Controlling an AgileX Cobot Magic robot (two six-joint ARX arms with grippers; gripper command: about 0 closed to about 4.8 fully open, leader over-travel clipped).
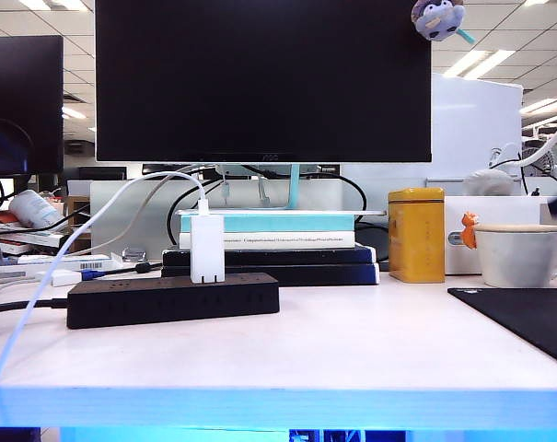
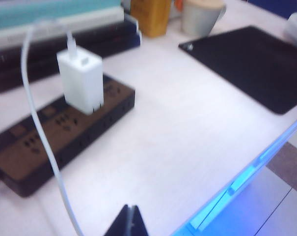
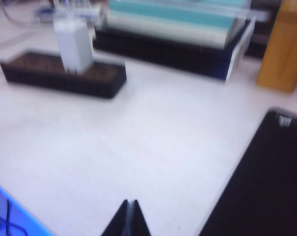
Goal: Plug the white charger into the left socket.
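The white charger (image 1: 207, 249) stands upright on the black power strip (image 1: 172, 299), plugged in right of its middle, its thin white cable (image 1: 48, 267) arching up from the top and falling away to the left of the strip.

Exterior view: neither of my grippers appears clearly. Only here do the monitor (image 1: 262, 78) above the strip, the stack of books (image 1: 273, 244) just behind it, the yellow tin (image 1: 416, 235) to its right, the white mug (image 1: 520, 253) further right, and the edge of the black mat (image 1: 522, 318) all appear together.

Left wrist view: my left gripper (image 2: 130, 223) hangs over the table (image 2: 177, 132), well apart from the strip, fingertips pressed together, holding nothing. This view best shows the strip's top face, with rows of vacant sockets left of the charger (image 2: 82, 81), and the cable (image 2: 45, 147) crossing over them.

Right wrist view: my right gripper (image 3: 130, 220) likewise has its fingertips closed and empty, over bare table (image 3: 138, 142) well apart from the strip (image 3: 65, 73). Motion blur softens the charger (image 3: 73, 46); the mat (image 3: 261, 182) lies close beside the gripper.
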